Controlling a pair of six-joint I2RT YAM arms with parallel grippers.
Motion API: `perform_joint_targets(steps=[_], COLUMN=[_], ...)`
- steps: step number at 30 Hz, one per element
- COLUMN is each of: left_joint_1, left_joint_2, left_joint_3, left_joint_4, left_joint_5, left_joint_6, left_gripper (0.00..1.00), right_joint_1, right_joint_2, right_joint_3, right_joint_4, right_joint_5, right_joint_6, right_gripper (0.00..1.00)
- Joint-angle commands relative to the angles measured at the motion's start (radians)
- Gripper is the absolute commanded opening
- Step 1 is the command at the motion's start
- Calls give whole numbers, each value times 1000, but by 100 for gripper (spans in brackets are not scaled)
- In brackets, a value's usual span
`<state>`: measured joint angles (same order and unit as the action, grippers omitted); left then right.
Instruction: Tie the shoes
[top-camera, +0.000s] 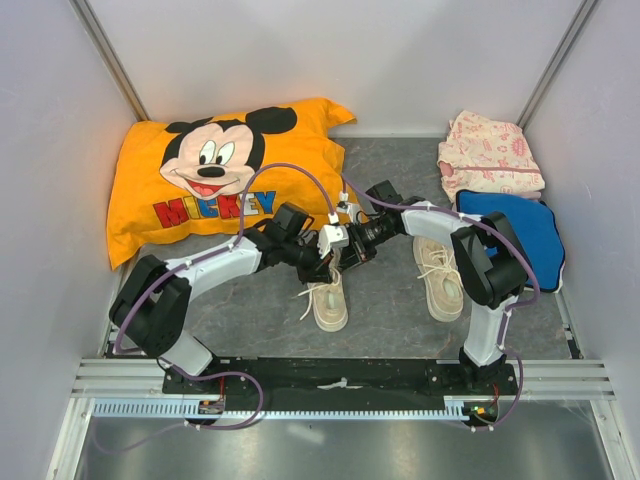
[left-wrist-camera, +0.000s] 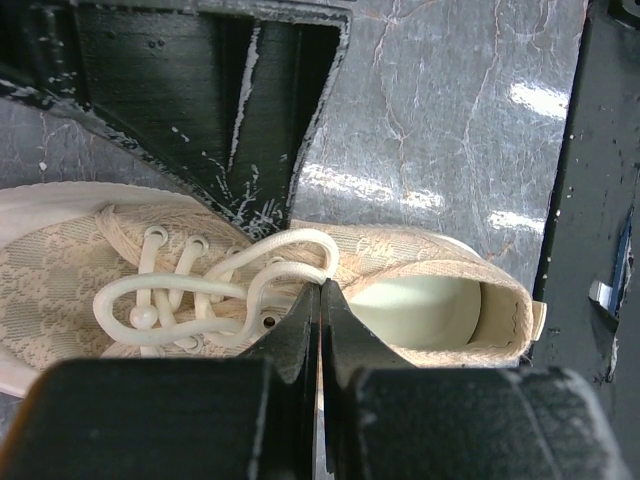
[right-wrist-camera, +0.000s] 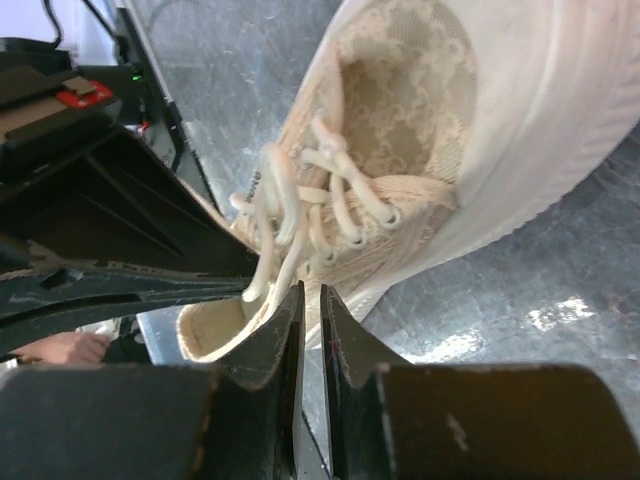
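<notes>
Shoes: both stood on the bench, mid-frame in the overhead view; the centre shoe was apart from the right-hand shoe.
Left jaws: pressed together above the centre shoe's laces; whether they pinched lace could not be told.
Right jaws: narrowed to a sliver beside the same laces; hold on them unclear.
</notes>
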<state>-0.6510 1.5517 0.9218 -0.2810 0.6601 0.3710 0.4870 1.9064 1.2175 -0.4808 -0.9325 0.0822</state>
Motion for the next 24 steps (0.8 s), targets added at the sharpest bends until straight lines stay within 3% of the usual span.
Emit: perform_joint_targets(steps=[1,15,24], left_joint_1=[7,8,8], left_joint_2=[22,59,84], left_joint_3=[52,107,115], left_joint_4=[-58,-161,-129], left_joint_5=[19,1,15], left_joint_6=[51,80,60], left_gripper=[2,2,2], right_joint_1=[-4,-5,-5], right_joint_2=[-10,-9,9], right_joint_3=[7,17,30], right_joint_4=[-4,-5,-2], right_joint_5=[-80,-153,-163], right_joint_6=[-30,-33,-25], right_gripper=[18,22,22])
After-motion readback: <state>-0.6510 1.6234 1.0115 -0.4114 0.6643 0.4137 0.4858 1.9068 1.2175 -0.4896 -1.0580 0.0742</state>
